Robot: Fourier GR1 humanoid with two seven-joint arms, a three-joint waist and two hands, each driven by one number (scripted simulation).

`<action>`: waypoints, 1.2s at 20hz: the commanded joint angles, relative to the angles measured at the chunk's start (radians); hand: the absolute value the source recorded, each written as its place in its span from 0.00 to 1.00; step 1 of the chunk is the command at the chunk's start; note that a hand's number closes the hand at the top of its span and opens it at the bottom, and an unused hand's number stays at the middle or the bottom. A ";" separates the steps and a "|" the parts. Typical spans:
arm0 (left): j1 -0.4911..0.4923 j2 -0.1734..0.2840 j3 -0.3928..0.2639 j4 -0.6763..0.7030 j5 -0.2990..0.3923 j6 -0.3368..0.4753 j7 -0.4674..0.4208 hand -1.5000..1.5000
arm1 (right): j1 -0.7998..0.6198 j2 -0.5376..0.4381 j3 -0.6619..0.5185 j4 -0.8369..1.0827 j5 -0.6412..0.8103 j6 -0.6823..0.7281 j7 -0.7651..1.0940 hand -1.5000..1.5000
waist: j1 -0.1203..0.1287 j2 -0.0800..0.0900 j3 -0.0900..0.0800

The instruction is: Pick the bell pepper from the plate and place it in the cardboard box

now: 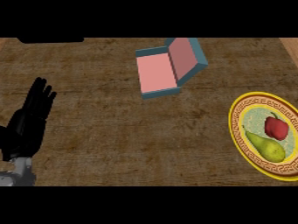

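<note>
Fingers (40, 94) of my left hand (29, 120) released, straight, holding nothing.
Bell pepper (276, 127) sits on the plate (241, 114), far right of them; I judge it light, smooth, slippery: grasp around its middle.

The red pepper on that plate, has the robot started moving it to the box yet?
Not yet. The bell pepper lies on the plate beside a pear. The box holds nothing. The left hand rests open at the left; the right hand is out of view. Picking and placing remain.
</note>
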 commanded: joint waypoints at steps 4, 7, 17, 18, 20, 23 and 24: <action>-0.097 -0.012 -0.010 0.034 -0.028 0.020 0.051 0.50 | 0.187 -0.169 -0.009 -0.278 -0.024 0.147 0.298 0.00 | 0.008 0.001 -0.001; -0.058 -0.013 0.016 0.050 -0.017 -0.023 0.010 0.50 | 0.185 -0.171 -0.098 -0.366 -0.072 0.198 0.368 0.00 | 0.020 -0.001 0.000; -0.037 -0.068 -0.003 0.011 -0.075 -0.028 0.033 0.50 | -0.013 -0.070 -0.015 -0.455 0.115 0.164 0.618 0.00 | 0.031 0.000 0.001; -0.069 -0.041 0.019 -0.047 -0.050 -0.020 0.103 0.50 | -0.096 -0.101 0.011 -0.327 0.117 0.179 0.621 0.00 | 0.040 0.001 0.002; -0.011 -0.024 0.040 -0.075 -0.044 -0.047 0.098 0.50 | -0.026 -0.018 0.058 -0.421 0.197 0.142 0.652 0.00 | 0.035 0.000 0.002; -0.014 -0.070 0.038 0.041 -0.065 -0.085 -0.017 0.50 | -0.147 0.015 0.053 -0.299 0.178 0.203 0.626 0.00 | 0.034 0.001 0.002; -0.052 -0.045 0.049 -0.046 -0.053 -0.064 0.107 0.50 | -0.120 0.037 0.079 -0.426 0.239 0.158 0.709 0.00 | 0.032 0.000 0.002</action>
